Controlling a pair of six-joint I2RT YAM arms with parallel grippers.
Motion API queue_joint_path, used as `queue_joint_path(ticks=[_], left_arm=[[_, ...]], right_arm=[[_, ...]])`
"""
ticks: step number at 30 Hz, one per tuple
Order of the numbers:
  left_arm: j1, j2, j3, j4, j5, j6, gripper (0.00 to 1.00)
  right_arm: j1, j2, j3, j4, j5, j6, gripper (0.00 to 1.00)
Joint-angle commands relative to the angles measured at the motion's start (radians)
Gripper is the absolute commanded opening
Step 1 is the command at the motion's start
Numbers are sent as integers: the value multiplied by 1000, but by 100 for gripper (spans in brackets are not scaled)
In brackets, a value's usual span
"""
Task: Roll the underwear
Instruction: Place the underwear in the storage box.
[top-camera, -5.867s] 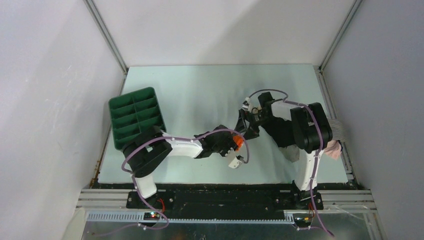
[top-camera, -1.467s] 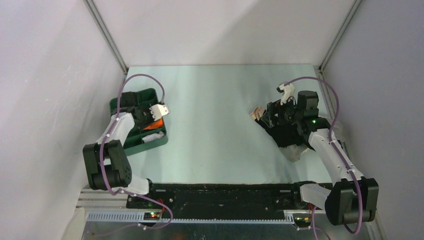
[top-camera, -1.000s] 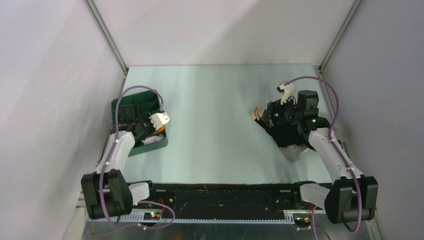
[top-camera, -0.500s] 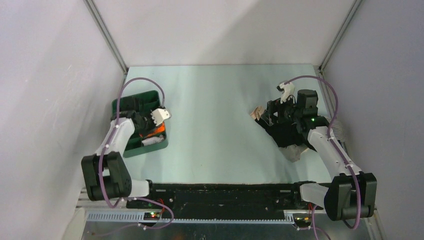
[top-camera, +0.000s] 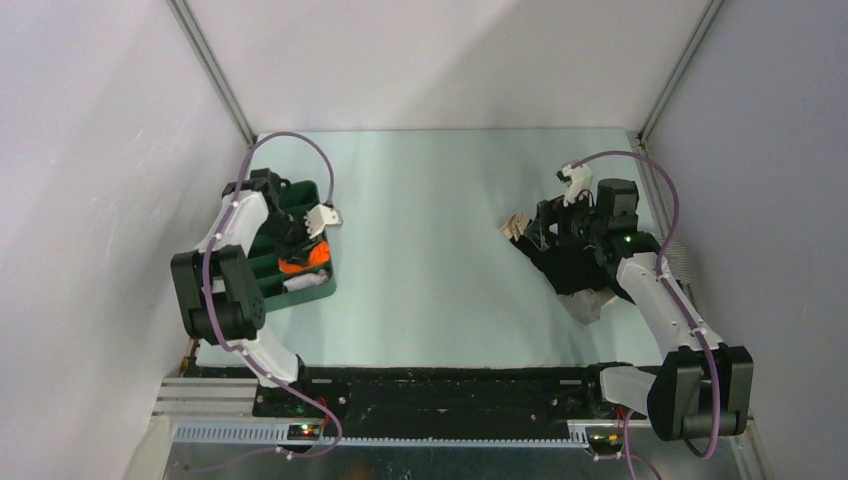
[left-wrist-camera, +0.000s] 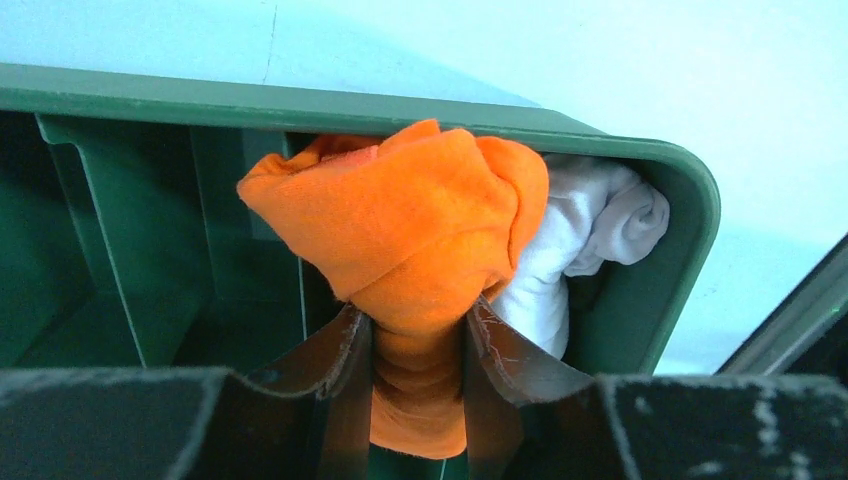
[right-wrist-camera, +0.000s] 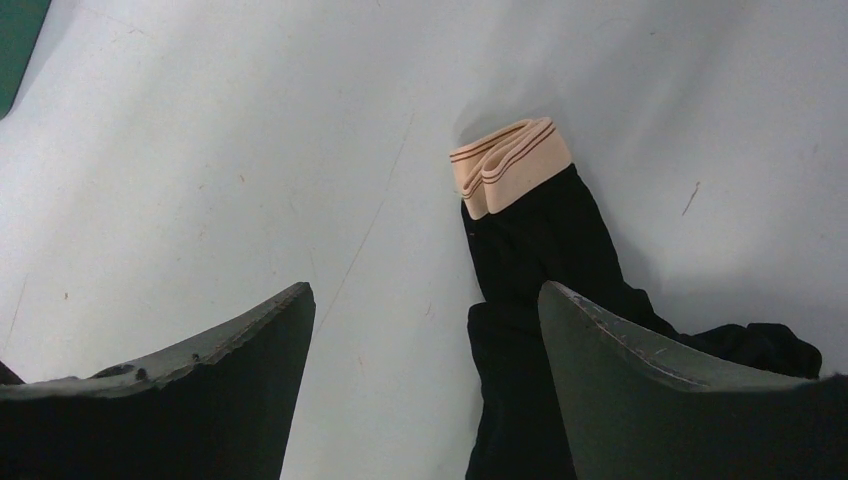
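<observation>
your left gripper (left-wrist-camera: 415, 316) has edged farther along the green tray (left-wrist-camera: 640, 160), pinching the orange roll (left-wrist-camera: 400, 220). your right gripper (right-wrist-camera: 422, 292) hangs spread above the black underwear (right-wrist-camera: 540, 240).

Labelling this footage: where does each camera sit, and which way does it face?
Top external: above and behind, looking down on table; left arm, right arm show.
Left wrist: looks into the green bin; left gripper shut on orange underwear.
Right wrist: looks down at black underwear; open right gripper.
Shared: top and left wrist both show the bin.
</observation>
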Motion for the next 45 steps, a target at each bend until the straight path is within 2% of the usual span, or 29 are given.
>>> queue_joint_path(ticks=[1,6,17,21,23,24,27,28,29,33,36,37,38,40,43,45], left_arm=[[18,205,47,20,-44,-112,0],[22,271,148,-16,-41,-210,0],[11,321,223,-119,-104,-155,0],[7,426,359,-242,-112,-209,1],[0,457,404,-254,-130,-252,1],[-8,455,401,-239,-140,-287,1],[-19,475,425,-181,-206,-518,1],[-20,454,404,-165,-212,-543,1],[-23,431,376,-98,-223,-568,1],[-38,266,108,150,-267,-629,3],[-14,217,47,247,-243,-790,7],[18,257,84,225,-198,-808,7],[50,288,117,134,-110,-813,5],[74,352,205,41,-53,-802,4],[64,388,285,-25,-16,-746,4],[14,413,333,-128,-3,-681,4]], right_arm=[[-5,4,34,10,-2,-1,87],[-6,15,45,11,-9,4,87],[-11,33,42,34,-36,22,87],[-11,36,42,30,-46,28,87],[-9,33,41,23,-52,29,87],[-9,30,41,19,-50,29,87],[-8,19,34,22,-45,34,87],[-9,14,30,19,-46,35,87],[-8,12,28,18,-46,36,87],[-8,3,17,21,-45,40,87],[-7,2,16,24,-45,43,87],[-6,2,16,26,-47,44,87],[-5,3,16,29,-46,47,87],[-5,6,16,33,-47,51,87],[-1,7,16,33,-50,53,87],[2,5,17,30,-49,52,87]])
